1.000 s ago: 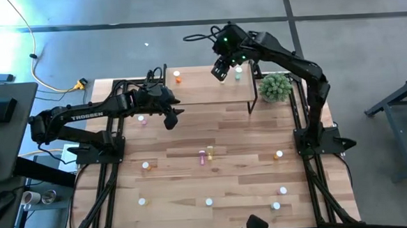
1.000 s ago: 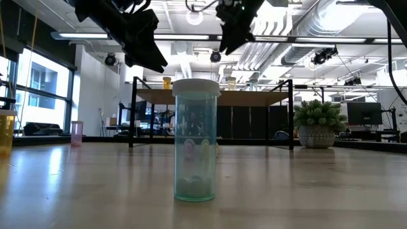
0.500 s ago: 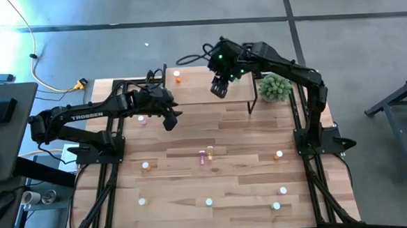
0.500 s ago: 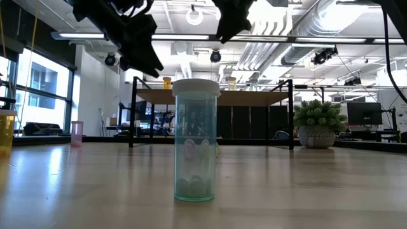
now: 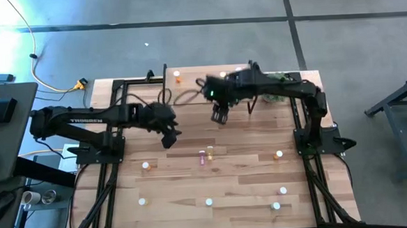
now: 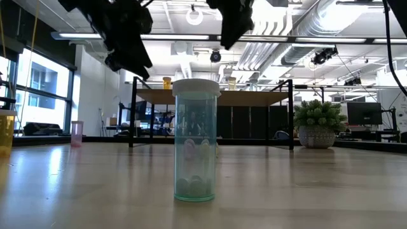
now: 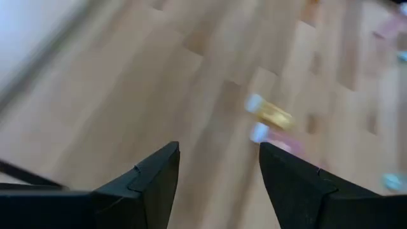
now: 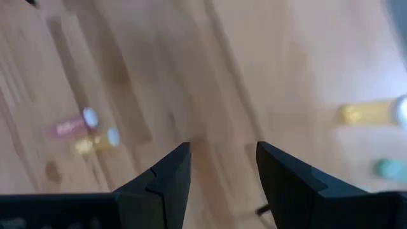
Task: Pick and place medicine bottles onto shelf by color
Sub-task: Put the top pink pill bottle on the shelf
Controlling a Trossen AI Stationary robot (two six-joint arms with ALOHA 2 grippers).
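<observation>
My left gripper [image 5: 168,138] hangs open and empty above the table left of centre; it also shows in the low view [image 6: 130,60]. My right gripper [image 5: 221,117] hangs open and empty above the table in front of the shelf [image 5: 191,85]. A pink bottle [image 5: 202,156] and a yellow bottle [image 5: 210,151] lie on their sides near the table's middle; both show in the left wrist view [image 7: 275,115] and the right wrist view [image 8: 95,144]. An orange bottle [image 5: 177,77] stands on the shelf. A green bottle [image 6: 196,140] stands close to the low camera.
Other bottles stand scattered: orange ones [image 5: 145,166] [image 5: 278,154] and several along the near edge [image 5: 209,202] [image 5: 275,206]. A green plant [image 5: 277,82] stands at the shelf's right end. A pink bottle [image 6: 77,133] stands far left in the low view.
My right gripper has left the space over the shelf, going toward the table's near edge and a little left, and has tipped to point down over the table. My left gripper has gone toward the near edge, toward the lying pink and yellow bottles. No bottle has moved.
</observation>
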